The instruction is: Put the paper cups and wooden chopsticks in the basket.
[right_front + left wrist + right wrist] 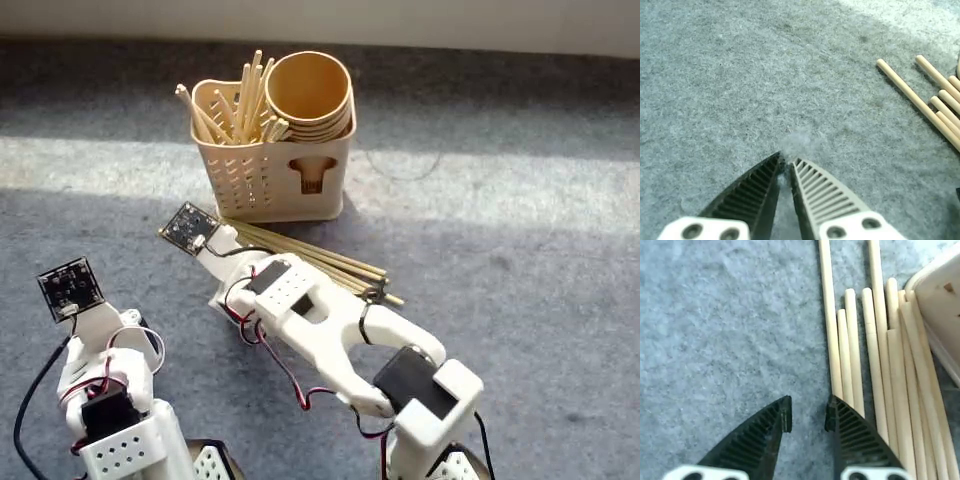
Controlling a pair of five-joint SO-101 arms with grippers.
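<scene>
You have most of it done: the paper cups (308, 90) sit stacked in the basket (270, 185), with a sheaf of wooden chopsticks (235, 105) standing beside them. What is left is the loose bundle (875, 365), lying on the bench (540, 330) just in front of the basket — not yet lifted. Your right pincer (808, 415) hangs released, its tips at the bundle's outer stick; your left pincer (786, 167) is clenched on nothing, over bare cover. The bench wears grey felt (740, 75), crossed by a band of sunlight (500, 190).

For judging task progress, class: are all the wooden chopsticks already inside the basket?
No, several chopsticks lie loose outside the basket, beside it.
</scene>
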